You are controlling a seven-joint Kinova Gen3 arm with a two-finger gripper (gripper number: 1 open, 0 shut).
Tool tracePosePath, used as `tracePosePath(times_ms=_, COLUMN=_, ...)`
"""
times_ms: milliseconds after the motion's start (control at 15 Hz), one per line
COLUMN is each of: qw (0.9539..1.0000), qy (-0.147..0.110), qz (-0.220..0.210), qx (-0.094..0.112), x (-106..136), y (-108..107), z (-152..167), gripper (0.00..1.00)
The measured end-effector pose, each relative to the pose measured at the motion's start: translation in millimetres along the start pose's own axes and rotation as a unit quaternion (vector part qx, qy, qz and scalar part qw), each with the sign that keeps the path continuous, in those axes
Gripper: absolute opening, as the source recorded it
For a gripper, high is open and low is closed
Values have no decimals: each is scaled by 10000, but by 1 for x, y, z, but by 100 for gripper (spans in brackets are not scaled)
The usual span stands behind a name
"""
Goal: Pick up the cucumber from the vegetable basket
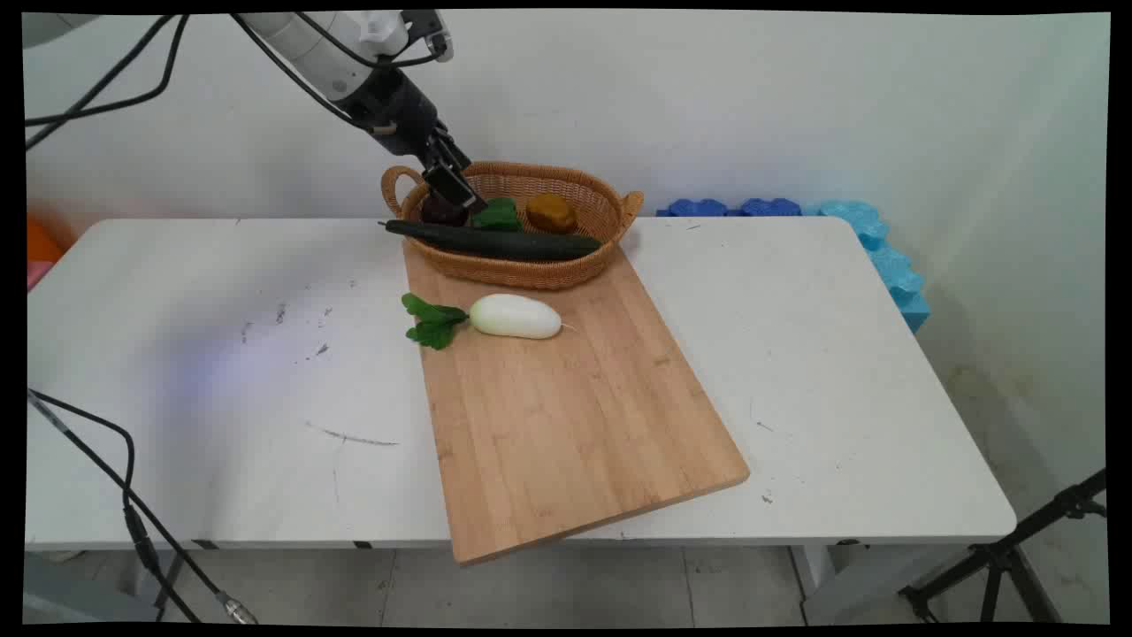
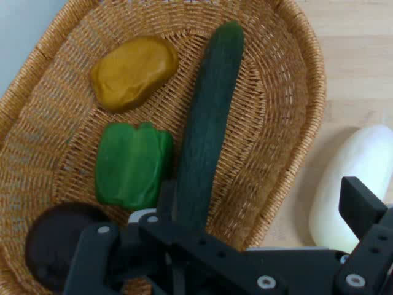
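- A white arm [image 1: 305,40], round and tube-shaped, smooth and glossy.
- Thin black cables [image 1: 133,75] loop beside the arm and run along it.
- A white fitting with a grey metal clip sits on the arm, well above the jaws.
- A black wrist [image 1: 398,106], rounded, joins the arm to the gripper [image 1: 460,190].
- The gripper is matte black, built of flat angular links.
- Small silver screws [image 2: 266,282] dot the linkage just behind the jaws.
- One blocky black finger [image 2: 361,206] has squared edges.
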State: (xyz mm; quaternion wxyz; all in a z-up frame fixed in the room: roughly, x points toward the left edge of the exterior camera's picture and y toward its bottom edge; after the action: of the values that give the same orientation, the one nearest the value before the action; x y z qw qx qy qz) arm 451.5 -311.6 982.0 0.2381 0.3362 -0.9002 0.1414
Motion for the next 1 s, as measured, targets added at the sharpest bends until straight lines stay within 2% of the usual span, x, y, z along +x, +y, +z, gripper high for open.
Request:
tracePosePath(times_ms=333, qw=9998, qy=-86, qz=37, qx=180, x=10, y=-4, z=15, gripper=100)
tracePosePath(times_ms=533, qw=9992, qy=-167, qz=227, qx=274, x=26, y=-9, z=36, gripper=100)
tracePosePath(times_ms=1000, qw=9963, qy=-407, qz=747, qx=116, x=53, y=-12, z=90, gripper=100)
